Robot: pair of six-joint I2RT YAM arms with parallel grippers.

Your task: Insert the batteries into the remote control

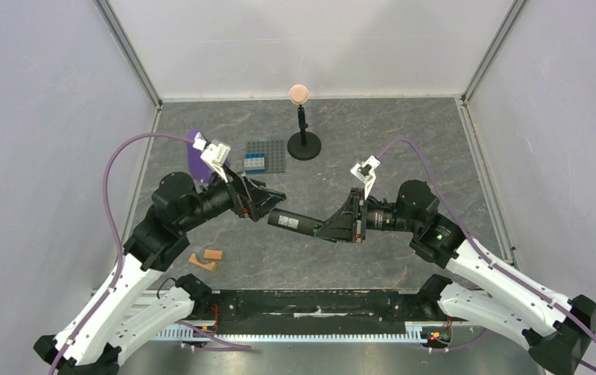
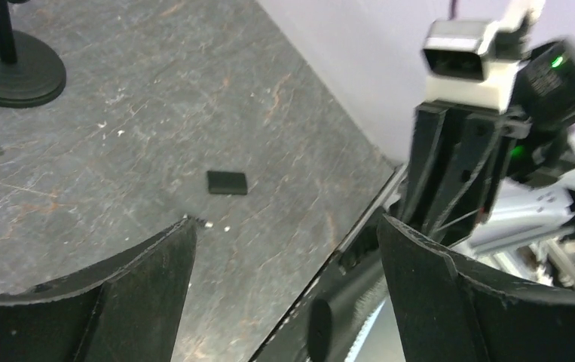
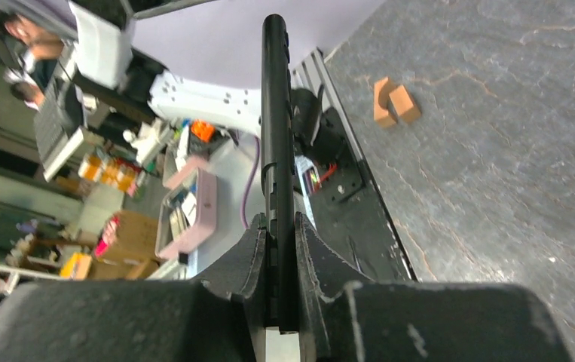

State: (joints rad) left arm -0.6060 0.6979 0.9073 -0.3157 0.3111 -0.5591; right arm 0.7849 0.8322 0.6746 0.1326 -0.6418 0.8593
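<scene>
The remote control point(image 1: 294, 222), a slim black bar, hangs above the middle of the table, with my right gripper point(image 1: 332, 228) shut on its right end. In the right wrist view the remote control point(image 3: 276, 113) runs edge-on straight out from my right gripper point(image 3: 279, 226), pinched between both fingers. My left gripper point(image 1: 273, 199) stands wide open at the remote's left end. In the left wrist view table and the remote's dark body show in the wide gap of my left gripper point(image 2: 285, 220). A small flat black rectangle point(image 2: 227, 182) lies on the table beyond it. A small dark battery lies near the rectangle.
Two orange-tan blocks point(image 1: 207, 258) lie near the front left. At the back stand a grey studded baseplate point(image 1: 273, 152) with blue bricks point(image 1: 255, 162), a purple piece point(image 1: 195, 152), and a black stand point(image 1: 304, 144) topped by a pink ball. White walls enclose the table.
</scene>
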